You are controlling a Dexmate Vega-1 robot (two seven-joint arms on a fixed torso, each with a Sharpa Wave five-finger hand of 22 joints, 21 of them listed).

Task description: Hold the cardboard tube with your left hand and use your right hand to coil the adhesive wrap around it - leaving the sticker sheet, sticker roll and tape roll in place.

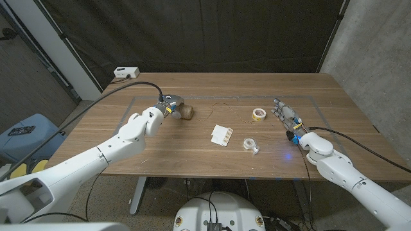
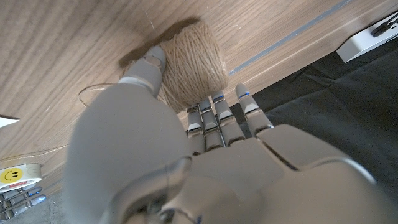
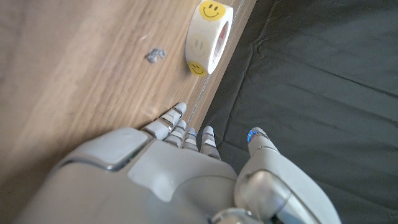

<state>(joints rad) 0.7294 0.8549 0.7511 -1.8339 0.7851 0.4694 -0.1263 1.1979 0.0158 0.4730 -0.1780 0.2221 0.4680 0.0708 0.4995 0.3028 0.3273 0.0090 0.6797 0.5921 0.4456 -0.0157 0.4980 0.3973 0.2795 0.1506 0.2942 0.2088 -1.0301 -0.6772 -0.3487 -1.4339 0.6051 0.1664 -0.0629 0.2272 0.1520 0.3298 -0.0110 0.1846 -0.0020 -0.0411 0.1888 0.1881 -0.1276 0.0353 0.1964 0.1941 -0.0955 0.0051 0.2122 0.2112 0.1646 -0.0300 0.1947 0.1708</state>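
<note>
A robot lab or test bay.
Black curtains (image 1: 212,35) and a bare concrete wall (image 1: 376,48) enclose the taped-off wooden surface (image 1: 192,154).

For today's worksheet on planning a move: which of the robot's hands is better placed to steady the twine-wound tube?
The left. The left hand already touches the twine-wound tube, fingers against it, while the right hand stands open across the table near the sticker roll.
</note>
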